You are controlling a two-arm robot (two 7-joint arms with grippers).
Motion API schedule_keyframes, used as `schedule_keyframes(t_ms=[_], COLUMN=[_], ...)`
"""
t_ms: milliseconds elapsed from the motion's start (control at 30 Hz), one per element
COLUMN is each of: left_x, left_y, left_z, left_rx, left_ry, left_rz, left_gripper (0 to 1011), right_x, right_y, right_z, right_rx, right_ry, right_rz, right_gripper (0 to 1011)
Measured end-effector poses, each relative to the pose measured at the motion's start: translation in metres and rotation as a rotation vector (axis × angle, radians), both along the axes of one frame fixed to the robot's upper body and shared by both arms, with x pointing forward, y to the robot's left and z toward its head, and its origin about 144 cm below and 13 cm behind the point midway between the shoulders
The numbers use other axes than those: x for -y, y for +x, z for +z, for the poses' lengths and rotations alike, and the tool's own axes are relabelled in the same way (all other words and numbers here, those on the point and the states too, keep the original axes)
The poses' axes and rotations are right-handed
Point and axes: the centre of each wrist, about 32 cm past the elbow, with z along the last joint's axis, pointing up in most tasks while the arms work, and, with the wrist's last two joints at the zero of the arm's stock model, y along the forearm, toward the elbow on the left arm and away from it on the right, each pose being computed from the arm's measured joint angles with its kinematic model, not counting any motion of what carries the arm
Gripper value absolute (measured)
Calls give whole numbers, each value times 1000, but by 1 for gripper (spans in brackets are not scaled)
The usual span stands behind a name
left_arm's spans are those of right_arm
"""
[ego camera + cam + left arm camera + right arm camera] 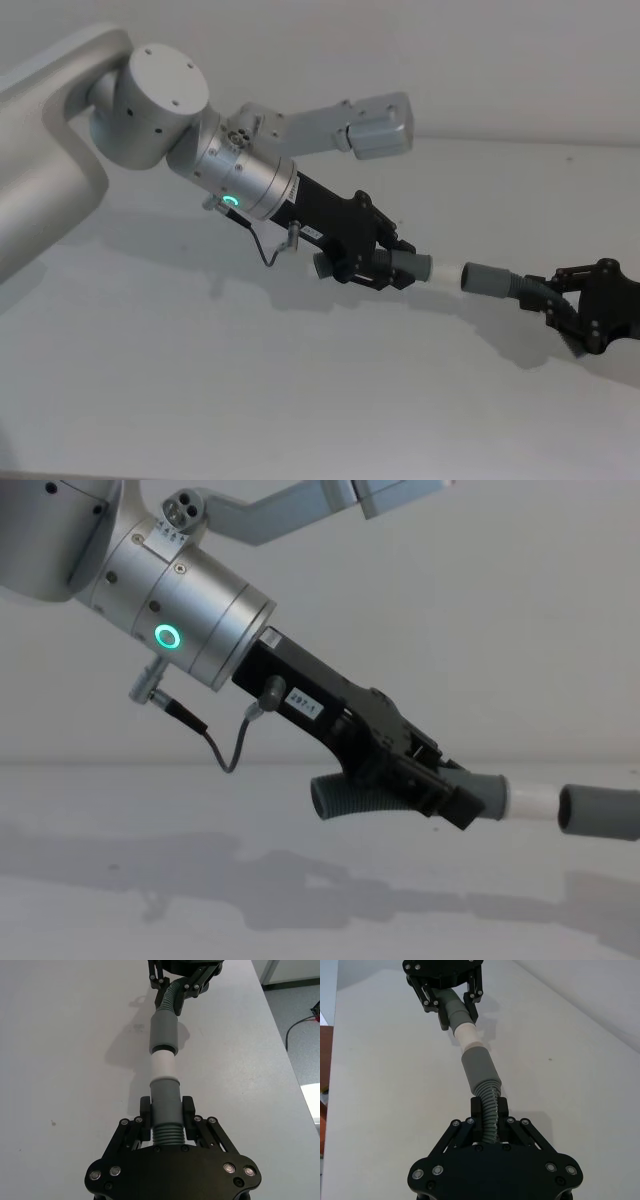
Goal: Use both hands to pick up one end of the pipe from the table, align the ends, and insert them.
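Observation:
My left gripper [385, 268] [166, 1110] [440, 790] is shut on the curved ribbed pipe piece [410, 268] [165, 1102] on its smooth collar. That piece's white spigot [447, 272] [162, 1064] [530, 801] points toward the right arm. My right gripper [553, 300] [489, 1110] is shut on the ribbed part of the more bent grey tube [487, 280] [479, 1070] [600, 812]. The two pieces lie nearly in one line above the white table [200, 380]. The spigot's tip sits right at the tube's open mouth [162, 1050]; how deep it sits I cannot tell.
The left arm's silver wrist with its green ring light [167, 637] slants down from the upper left. The table's edge [285, 1060] runs along one side of the left wrist view, with floor and a cable [305, 1015] beyond it.

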Motion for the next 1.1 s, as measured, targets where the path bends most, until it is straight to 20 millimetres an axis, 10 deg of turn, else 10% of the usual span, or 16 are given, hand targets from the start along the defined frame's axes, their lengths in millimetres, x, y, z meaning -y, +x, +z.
schedule_keyframes(t_ms=[1100], left_x=[5], left_y=[5], left_z=[-2], left_rx=[-15], left_ry=[-3], left_rz=[-16], left_gripper=[355], right_x=[0], right_y=[0], right_z=[0], right_rx=[0], right_ry=[0], right_rz=[0], right_gripper=[169])
